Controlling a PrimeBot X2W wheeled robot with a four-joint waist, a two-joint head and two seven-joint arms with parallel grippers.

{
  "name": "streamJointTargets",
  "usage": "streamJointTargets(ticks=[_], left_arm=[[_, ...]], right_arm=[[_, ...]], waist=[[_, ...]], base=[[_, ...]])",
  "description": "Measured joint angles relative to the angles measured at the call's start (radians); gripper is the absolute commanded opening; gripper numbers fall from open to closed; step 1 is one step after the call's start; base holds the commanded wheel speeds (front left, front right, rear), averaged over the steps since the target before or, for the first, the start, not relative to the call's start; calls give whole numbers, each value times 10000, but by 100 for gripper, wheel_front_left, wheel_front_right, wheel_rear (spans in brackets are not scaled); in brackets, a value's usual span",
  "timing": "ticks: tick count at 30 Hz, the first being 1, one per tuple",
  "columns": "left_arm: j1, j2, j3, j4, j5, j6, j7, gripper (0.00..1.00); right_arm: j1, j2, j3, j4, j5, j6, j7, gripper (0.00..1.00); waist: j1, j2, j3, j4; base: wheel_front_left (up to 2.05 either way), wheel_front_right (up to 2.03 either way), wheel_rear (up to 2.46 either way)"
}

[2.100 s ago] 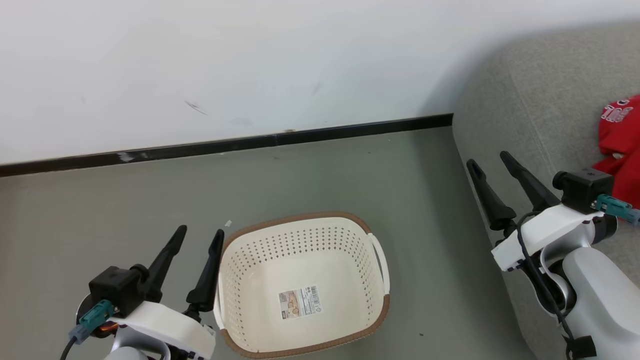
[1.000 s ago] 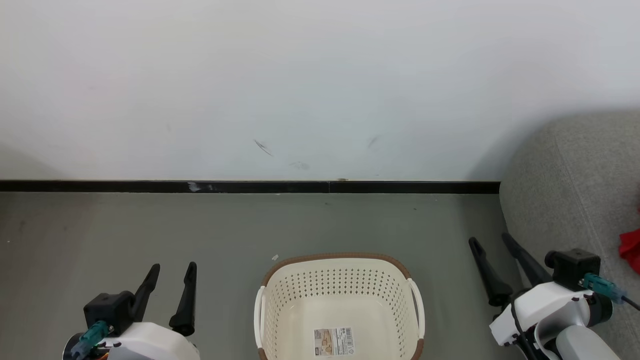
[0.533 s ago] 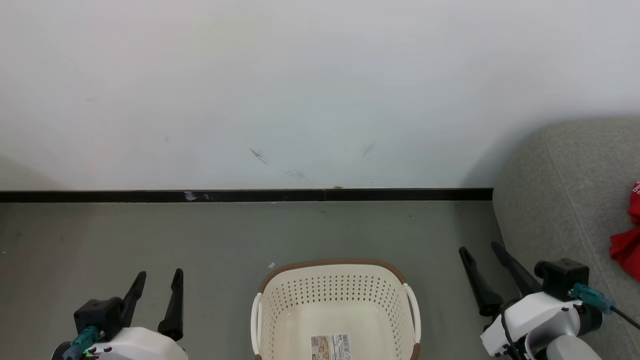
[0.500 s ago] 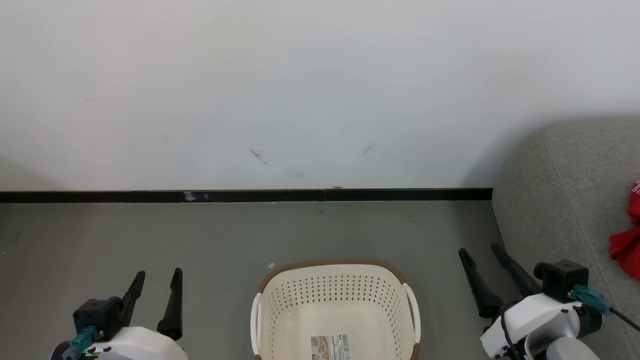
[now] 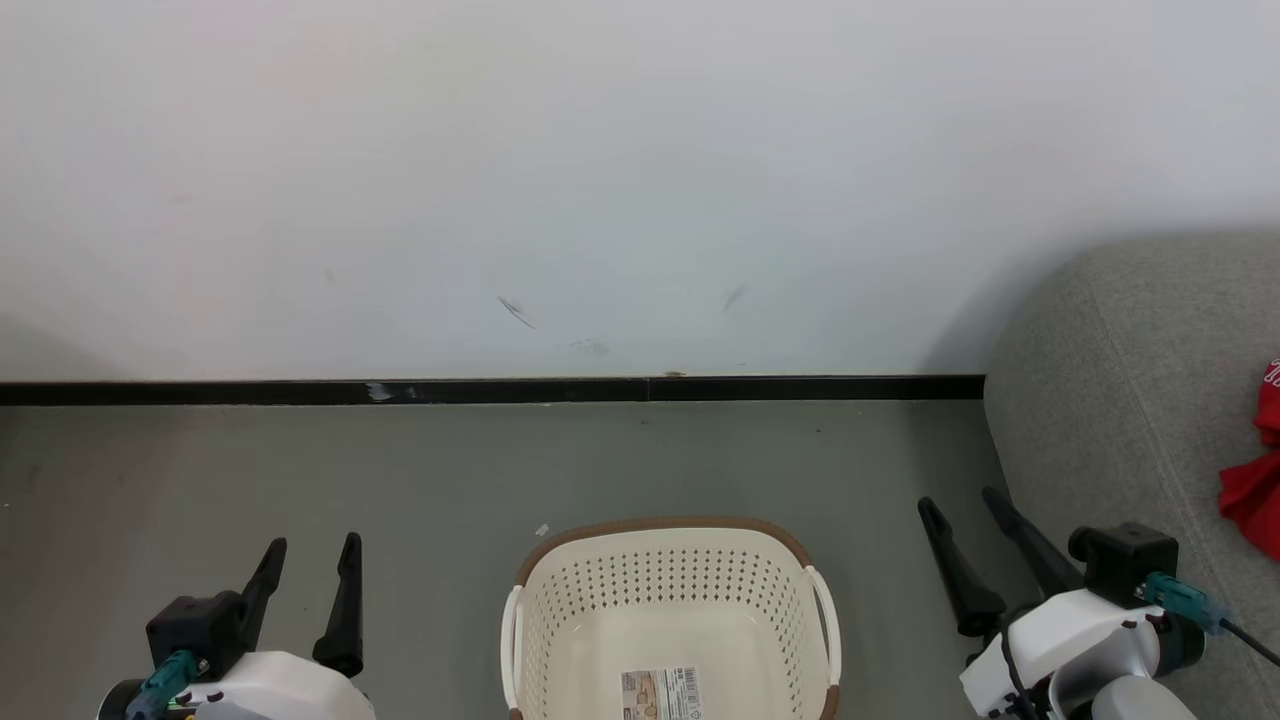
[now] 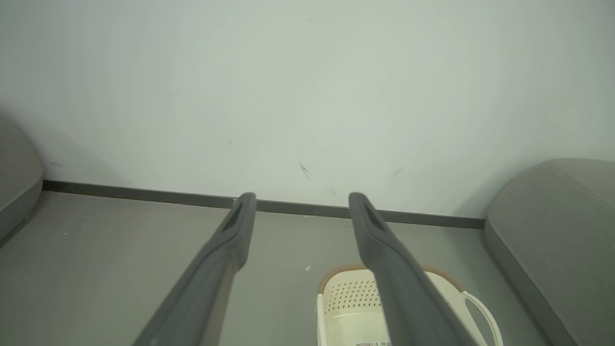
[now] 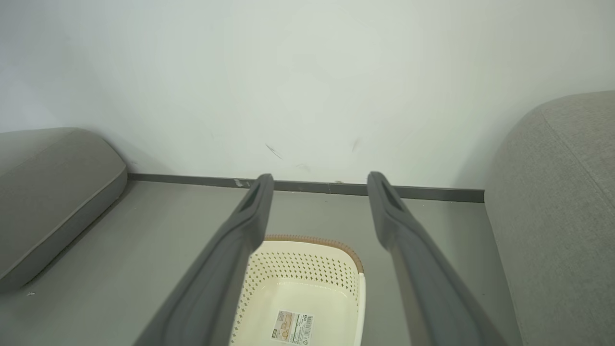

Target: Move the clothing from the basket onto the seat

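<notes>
Head view, basket: the basket stands on the grey floor between the two arms. The part that shows holds nothing but a paper label on its bottom. Its near edge is cut off by the frame.
Right wrist view, basket: from this side too, a bare cream bottom with the label and no fabric in the visible part.
Clothing: red clothing lies on the seat at the far right edge, partly out of frame, with a scrap of white lettering at its top. I cannot tell how many pieces there are.
Left gripper: the left gripper sits low at the lower left, beside the basket and not touching it. Its fingers are spread and hold nothing.
Right gripper: the right gripper sits at the lower right, between the basket and the front of the seat. Its fingers are parted and empty, well apart from the red fabric.
Left wrist view: both fingers are splayed wide against the white wall and the dark baseboard. The basket peeks out under the right-hand finger.
Other furniture: a second grey cushion sits at the left in the right wrist view, with nothing on it that I can see.
Done, as I judge it: the clothing is out of the basket and on the seat. The transfer looks finished.
Left to do: likely nothing, since both arms look parked with neither reaching for anything.
Doubt: the hidden near strip of the basket could hold a stray piece. A check there would settle it.
</notes>
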Motion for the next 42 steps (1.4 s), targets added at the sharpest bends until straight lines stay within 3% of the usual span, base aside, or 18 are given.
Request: streamJointTargets(ticks=[1, 2, 9, 28, 42], left_arm=[[0, -12, 6, -2, 17, -6, 0, 100], [0, -19, 6, 0, 38, -15, 0, 0], [520, -600, -265, 541, -19, -10, 17, 0], [569, -886, 468, 499, -1645, -454, 596, 0], [569, -1131, 1172, 337, -2974, -903, 1081, 0]], right_arm=[[3, 6, -6, -10, -15, 0, 0, 100], [5, 15, -10, -15, -27, 0, 0, 0], [638, 311, 146, 587, 36, 0, 17, 0], [691, 407, -422, 368, 2349, 0, 508, 0], [691, 476, -819, 132, 4132, 0, 1045, 0]], waist=[[0, 0, 0, 6], [0, 0, -1, 12], [0, 0, 0, 11], [6, 0, 11, -76], [117, 0, -41, -304]], base=[[0, 0, 0], [0, 0, 0], [0, 0, 0], [0, 0, 0], [0, 0, 0]])
